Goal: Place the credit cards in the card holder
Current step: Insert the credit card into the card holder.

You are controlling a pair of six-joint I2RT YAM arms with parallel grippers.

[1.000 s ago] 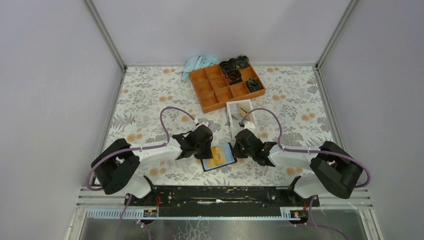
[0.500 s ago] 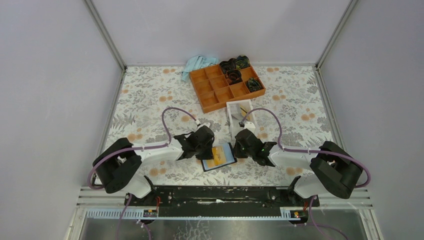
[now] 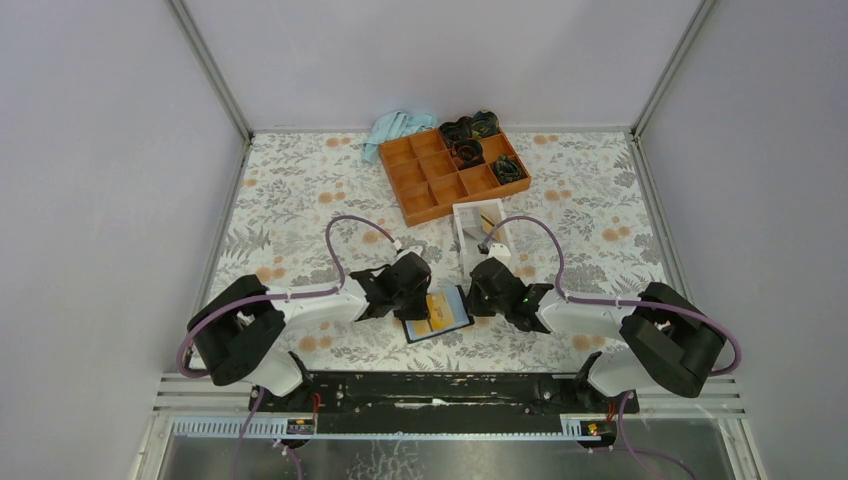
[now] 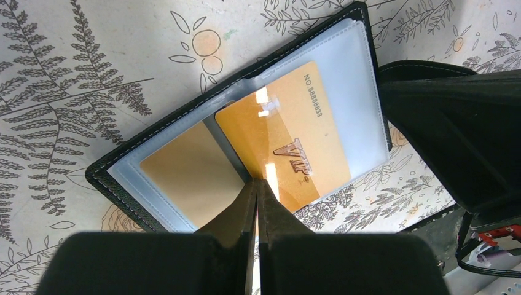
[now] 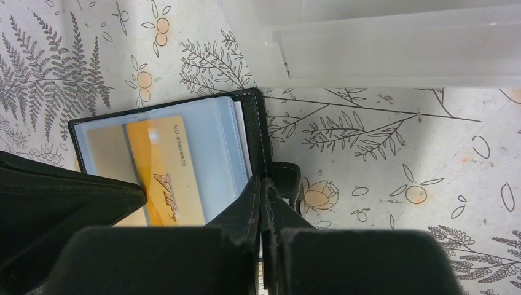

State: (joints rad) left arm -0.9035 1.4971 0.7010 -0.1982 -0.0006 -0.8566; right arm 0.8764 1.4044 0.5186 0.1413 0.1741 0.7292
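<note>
Closer in now: our left gripper (image 4: 257, 182) has edged toward the open card holder (image 4: 362, 86), shut, its tips against the edge of a credit card (image 4: 289, 141) partly inside its sleeve. The right gripper (image 5: 263, 179) is closed, tips at the holder's tab edge.

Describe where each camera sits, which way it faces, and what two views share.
Top external: high behind the arms, looking down on the table; both arms show, bases nearest.
Left wrist: on that arm, looking down past the shut left gripper at the open card holder.
Right wrist: on that arm, looking down past the shut right gripper at the holder's edge and white box.
Shared: both wrist views show the VIP credit card.
</note>
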